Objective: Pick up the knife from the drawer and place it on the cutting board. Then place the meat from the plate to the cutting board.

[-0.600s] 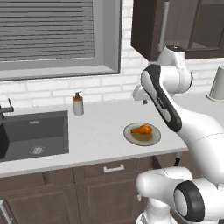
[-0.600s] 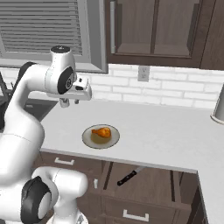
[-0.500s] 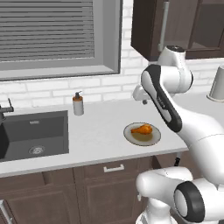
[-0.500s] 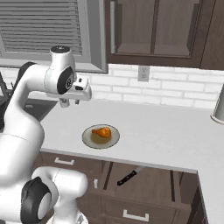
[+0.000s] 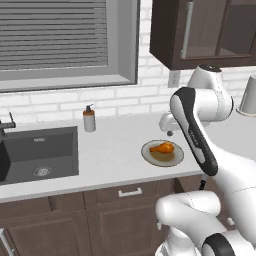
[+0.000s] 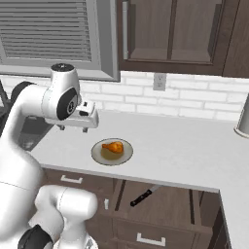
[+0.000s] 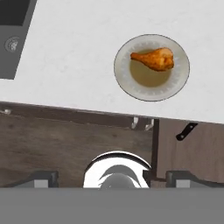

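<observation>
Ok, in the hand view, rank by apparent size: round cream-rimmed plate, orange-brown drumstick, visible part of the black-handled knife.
1. Round cream-rimmed plate
2. Orange-brown drumstick
3. Black-handled knife, only its handle showing in the open drawer

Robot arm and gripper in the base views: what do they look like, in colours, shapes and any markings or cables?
The arm is glossy white, built of rounded, bulbous links with dark grey-black joint bands and a round dark cap at one joint. The gripper is a boxy white hand with small dark details and two short dark fingers. No cables, logos or markings can be made out.
</observation>
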